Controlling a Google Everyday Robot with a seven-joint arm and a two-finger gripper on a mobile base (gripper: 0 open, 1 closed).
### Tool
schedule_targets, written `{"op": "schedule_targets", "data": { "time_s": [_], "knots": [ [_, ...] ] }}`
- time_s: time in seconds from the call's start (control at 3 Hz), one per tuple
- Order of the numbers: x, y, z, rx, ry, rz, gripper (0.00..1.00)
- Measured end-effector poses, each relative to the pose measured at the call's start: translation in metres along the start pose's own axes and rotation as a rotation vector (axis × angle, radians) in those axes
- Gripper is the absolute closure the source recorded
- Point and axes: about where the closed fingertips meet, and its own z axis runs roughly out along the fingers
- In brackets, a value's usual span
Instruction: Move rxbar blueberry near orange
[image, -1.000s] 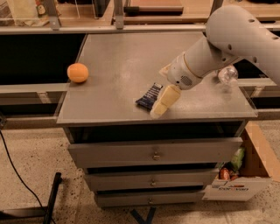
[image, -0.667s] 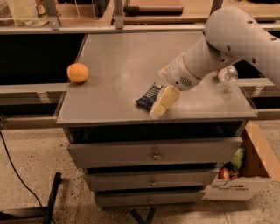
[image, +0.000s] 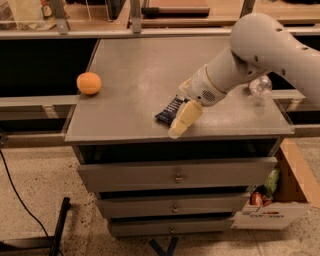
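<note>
One claw (image: 178, 118) hangs over the rxbar blueberry (image: 168, 110); it is open, not gripping. The orange (image: 88, 83) sits well left of the bar.

The robot's thick white plastic arm (image: 280, 42) comes in from the right, above the flat grey cabinet top (image: 135, 75). Its large rounded elbow joint sits high over the right rear part of that top. From there the forearm slopes down and to the left, narrowing towards a white cylindrical wrist (image: 206, 90) ringed by a thin tan band and dotted with small holes. The wrist hangs low over the cabinet top, right of its middle. Beyond it, the cream-coloured gripper (image: 181, 116) points down and leftward, reaching the cabinet top close to its front edge, a little right of centre.
</note>
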Motion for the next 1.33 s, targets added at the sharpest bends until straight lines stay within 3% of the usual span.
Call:
{"op": "schedule_targets", "data": {
  "time_s": [0.67,1.33],
  "knots": [
    [0.007,-0.008,0.014,-0.01,-0.001,0.057,0.0],
    [0.01,-0.011,0.019,-0.006,-0.006,0.07,0.41]
  ]
}}
